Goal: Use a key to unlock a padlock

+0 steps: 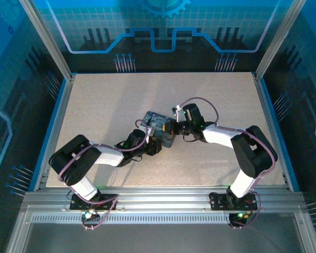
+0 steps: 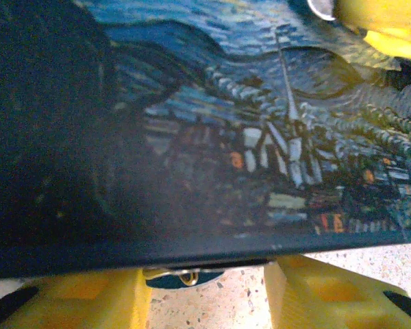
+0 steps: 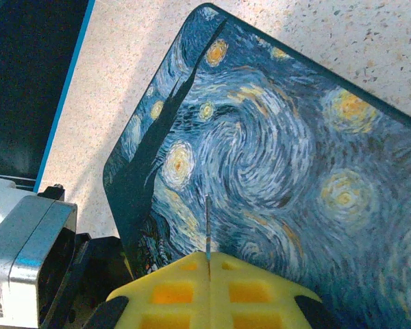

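Two arms crowd the middle of the table (image 1: 105,105), both bent over the swirl-printed case (image 3: 274,151).

Over on the left, the left gripper (image 2: 205,293) sits low at the near-left edge of the case. Its jaws are partway open, one yellow finger (image 2: 89,300) on each side and bare table between them. Nothing is visibly pinched there, and the dark edge of the case runs across just above both fingers. Down in that gap, what looks like the padlock (image 2: 185,277) peeks out from under the edge. It's a small metal piece with a brassy glint, mostly hidden and too blurred to read the shackle.

Moving right, the right gripper (image 3: 209,259) hangs over the printed top of the case. Its jaws are pressed tight on the key (image 3: 207,223), a thin sliver poking out ahead of the fingertips.

So the key is in hand, and that part looks done. The rest looks undone: the key tip sits above the case's surface, not at the lock. It has yet to reach the keyhole, go in and turn.

As for the case, it looks closed as far as the pictures show, and its contents can't be seen.
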